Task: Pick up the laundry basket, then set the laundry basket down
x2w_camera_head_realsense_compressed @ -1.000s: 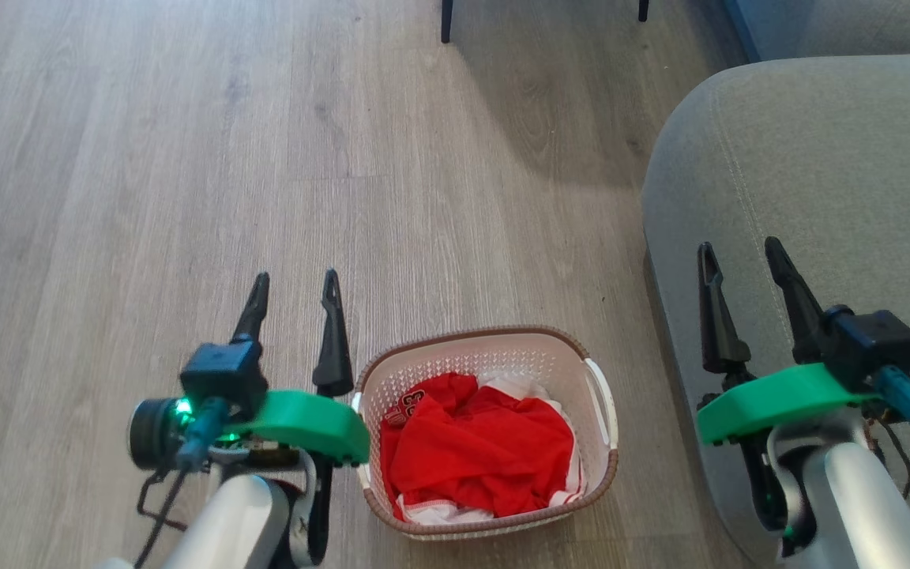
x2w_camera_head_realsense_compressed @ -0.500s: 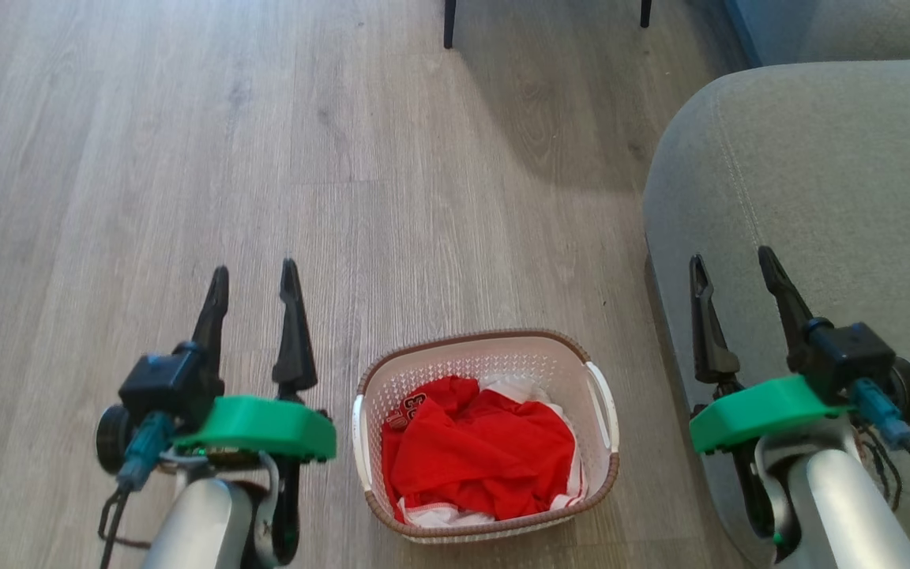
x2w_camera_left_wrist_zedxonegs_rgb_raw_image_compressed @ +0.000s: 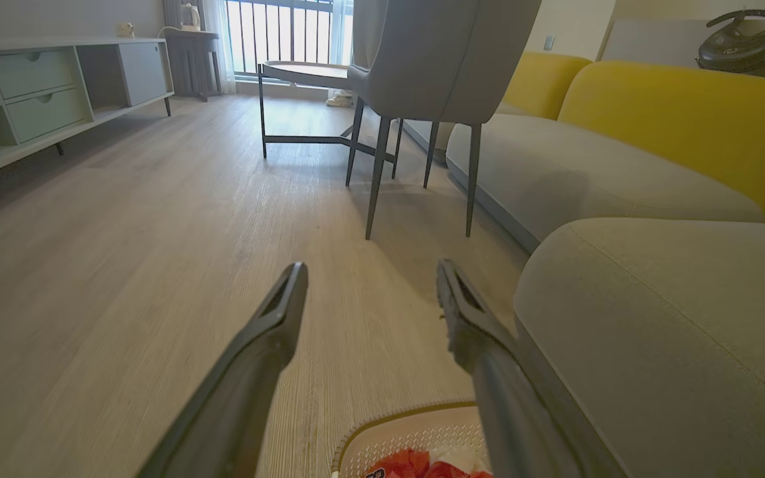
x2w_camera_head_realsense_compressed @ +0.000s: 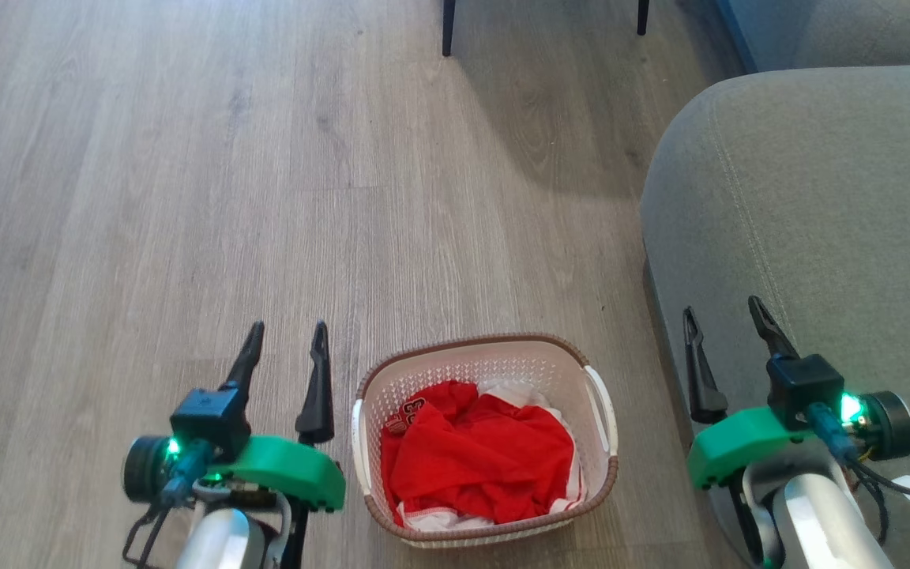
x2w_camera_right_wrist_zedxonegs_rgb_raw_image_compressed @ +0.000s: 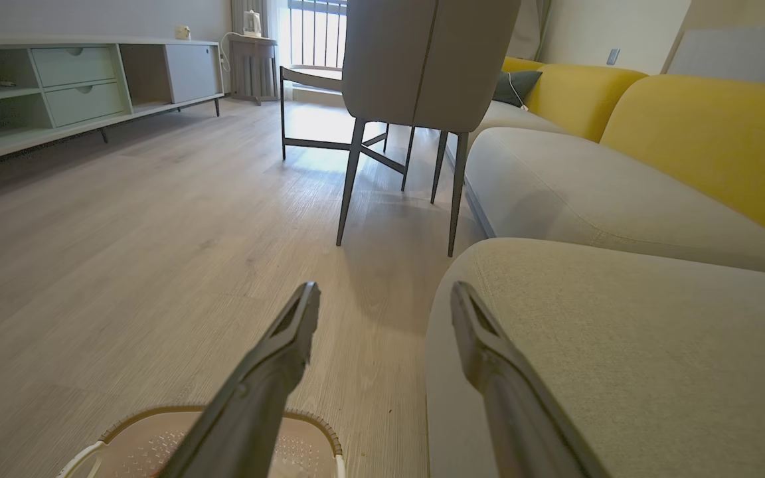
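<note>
Basket (x2w_camera_head_realsense_compressed: 494,365) bottom centre on wood floor (x2w_camera_head_realsense_compressed: 186,197), red shirt (x2w_camera_head_realsense_compressed: 479,458) inside, crest lettering too small to read, grey sofa (x2w_camera_head_realsense_compressed: 818,197) right, L gripper (x2w_camera_head_realsense_compressed: 287,325) & R gripper (x2w_camera_head_realsense_compressed: 721,305) flanking basket, fingers apart, empty.

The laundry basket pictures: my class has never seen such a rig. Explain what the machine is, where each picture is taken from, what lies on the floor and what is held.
This is a wheeled robot with two arms, each ending in an end effector of two long dark fingers. The head view looks down from its head camera: the left end effector shows at lower left, the right end effector at lower right. Each wrist view looks along one arm's fingers into the room, towards a chair. On the wooden floor stands the laundry basket, white with a brown rim, with a red garment inside. A grey sofa is on its right. Both end effectors are open and hold nothing; the basket sits between them.
</note>
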`<state>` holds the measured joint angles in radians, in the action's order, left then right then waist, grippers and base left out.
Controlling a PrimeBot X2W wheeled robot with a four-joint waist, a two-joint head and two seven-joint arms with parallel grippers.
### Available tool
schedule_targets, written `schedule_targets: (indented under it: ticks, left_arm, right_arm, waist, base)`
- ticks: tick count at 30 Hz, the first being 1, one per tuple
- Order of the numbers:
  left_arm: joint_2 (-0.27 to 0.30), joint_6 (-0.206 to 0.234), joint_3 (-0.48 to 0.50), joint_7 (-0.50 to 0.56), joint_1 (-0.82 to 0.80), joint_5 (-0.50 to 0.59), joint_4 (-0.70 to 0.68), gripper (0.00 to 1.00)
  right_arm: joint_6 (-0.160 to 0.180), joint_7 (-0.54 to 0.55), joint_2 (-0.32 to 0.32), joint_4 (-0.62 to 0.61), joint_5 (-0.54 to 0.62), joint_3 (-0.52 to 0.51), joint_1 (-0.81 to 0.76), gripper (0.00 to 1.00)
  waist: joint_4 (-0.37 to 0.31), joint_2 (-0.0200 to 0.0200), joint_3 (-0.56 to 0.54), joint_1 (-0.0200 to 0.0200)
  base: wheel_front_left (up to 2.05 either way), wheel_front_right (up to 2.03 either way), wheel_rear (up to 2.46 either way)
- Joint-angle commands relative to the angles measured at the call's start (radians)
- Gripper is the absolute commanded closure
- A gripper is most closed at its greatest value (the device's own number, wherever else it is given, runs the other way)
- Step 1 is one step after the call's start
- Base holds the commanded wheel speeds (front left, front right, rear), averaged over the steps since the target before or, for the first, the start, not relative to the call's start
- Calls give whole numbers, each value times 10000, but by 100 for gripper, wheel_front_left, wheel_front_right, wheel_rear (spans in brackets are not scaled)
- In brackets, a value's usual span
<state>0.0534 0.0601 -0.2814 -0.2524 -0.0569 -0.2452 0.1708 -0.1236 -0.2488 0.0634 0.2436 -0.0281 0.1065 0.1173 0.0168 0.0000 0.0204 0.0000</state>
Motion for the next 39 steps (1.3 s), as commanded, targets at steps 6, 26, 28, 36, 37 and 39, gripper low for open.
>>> schedule_targets:
  ticks: [6, 26, 28, 36, 37, 39]
  left_arm:
    - [-30, -341, 230, -93, -382, -82, 249, 0]
    - [-31, -301, 227, -93, -604, -302, 335, 0]
    - [-31, -273, 196, -93, -667, -319, 379, 0]
    - [-31, -201, -54, -93, -1303, -454, 858, 0]
    - [-31, -213, -119, -93, -1459, -473, 1005, 0]
    - [-31, -221, -198, -93, -1783, -639, 1349, 0]
  right_arm:
    - [-71, -130, -96, -35, -3, 286, 422, 0]
    - [-71, -130, -119, -23, -124, 246, 585, 0]
    - [-71, -130, -119, 88, -116, 193, 630, 0]
    - [-71, -130, 77, 622, -222, 261, 1301, 0]
    - [-71, -130, 95, 725, -350, 251, 1438, 0]
    - [-71, -130, 151, 935, -586, 272, 1748, 0]
  waist:
    - [-39, 0, 7, 0]
    - [-74, 0, 412, 0]
    - [-75, 0, 592, 0]
    - [21, 0, 1894, 0]
    - [38, 0, 2138, 0]
    - [54, 0, 2630, 0]
  base:
    - [0, 0, 0]
    - [0, 0, 0]
    - [0, 0, 0]
    - [0, 0, 0]
    - [0, 0, 0]
    - [0, 0, 0]
